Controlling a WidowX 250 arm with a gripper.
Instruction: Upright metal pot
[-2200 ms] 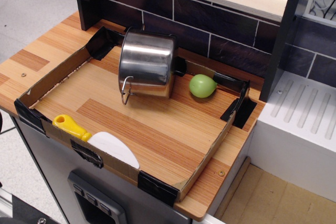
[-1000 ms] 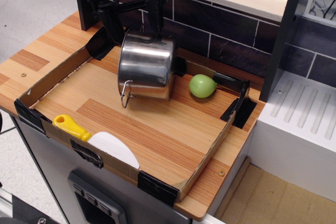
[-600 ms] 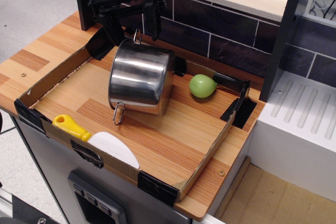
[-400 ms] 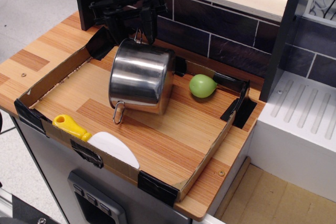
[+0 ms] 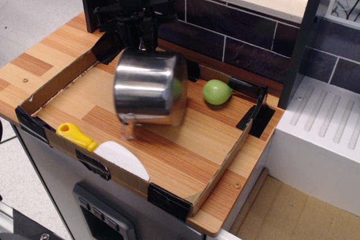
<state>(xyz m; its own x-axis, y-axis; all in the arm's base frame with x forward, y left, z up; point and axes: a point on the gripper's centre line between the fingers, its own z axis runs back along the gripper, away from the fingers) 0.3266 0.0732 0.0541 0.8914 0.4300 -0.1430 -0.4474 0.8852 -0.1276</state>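
Observation:
The metal pot [image 5: 149, 88] hangs in the air over the middle of the cardboard tray [image 5: 53, 84], blurred by motion, its side toward me and its base toward the right. Its lower wire handle dangles near the tray floor. My black gripper [image 5: 144, 39] is right above the pot's top edge, with its fingers closed together on the pot's upper wire handle. A green fruit [image 5: 216, 91] lies on the tray floor just right of the pot, apart from it.
A yellow-handled spatula [image 5: 75, 135] with a white blade [image 5: 122, 159] rests on the tray's front wall. A dark tiled wall [image 5: 236, 32] stands behind the tray. A white ridged unit [image 5: 323, 122] is at the right.
The gripper came down behind the pot, closed on its upper handle and lifted it. The pot has swung forward and left, off the tray floor. The fruit and spatula have not moved.

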